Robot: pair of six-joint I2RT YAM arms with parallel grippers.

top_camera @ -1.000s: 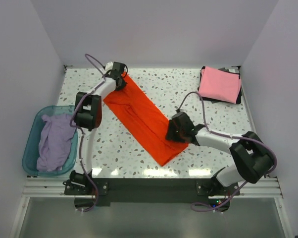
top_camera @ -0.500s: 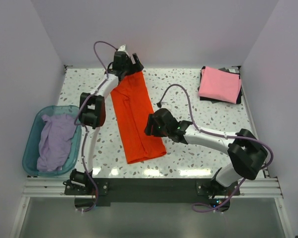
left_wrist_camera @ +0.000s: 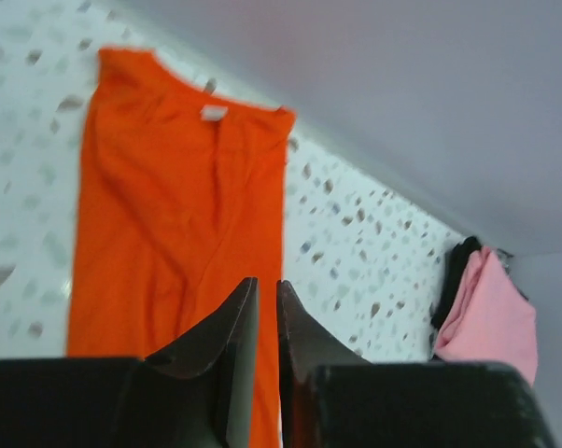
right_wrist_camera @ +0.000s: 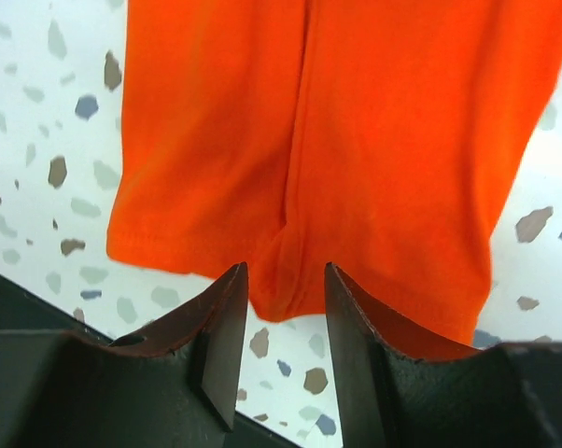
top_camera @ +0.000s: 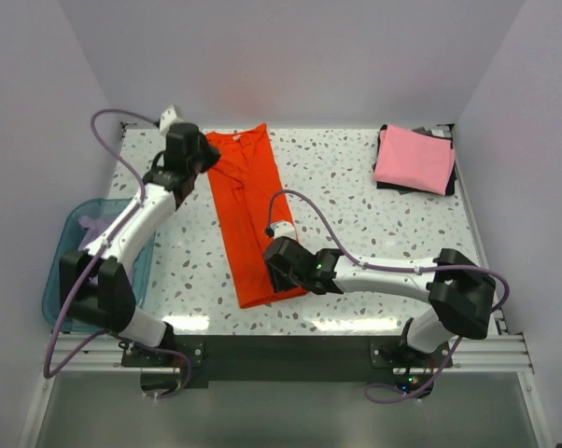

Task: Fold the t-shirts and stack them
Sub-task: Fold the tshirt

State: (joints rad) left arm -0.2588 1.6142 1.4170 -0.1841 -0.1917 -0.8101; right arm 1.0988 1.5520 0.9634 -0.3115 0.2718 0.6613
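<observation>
The orange-red t-shirt (top_camera: 253, 215) lies flat on the speckled table as a long narrow strip, collar at the far end. My left gripper (top_camera: 195, 157) hovers beside its far left corner; in the left wrist view the gripper (left_wrist_camera: 267, 280) is shut with nothing in it, above the shirt (left_wrist_camera: 169, 187). My right gripper (top_camera: 279, 263) sits at the near right corner. Seen from the right wrist, this gripper (right_wrist_camera: 286, 271) is open, with a ruck of the hem (right_wrist_camera: 295, 280) just past its tips. The pink t-shirt (top_camera: 414, 159) lies folded at the far right. The lavender t-shirt (top_camera: 94, 226) is crumpled in the basin.
A translucent teal basin (top_camera: 57, 271) stands off the table's left edge, partly under my left arm. A dark cloth (top_camera: 444, 135) pokes out beneath the pink shirt. White walls close in the table on three sides.
The orange shirt has swung from diagonal to lengthwise. My left gripper has let go of the collar end and drawn back left. My right gripper has moved left to the hem corner.
</observation>
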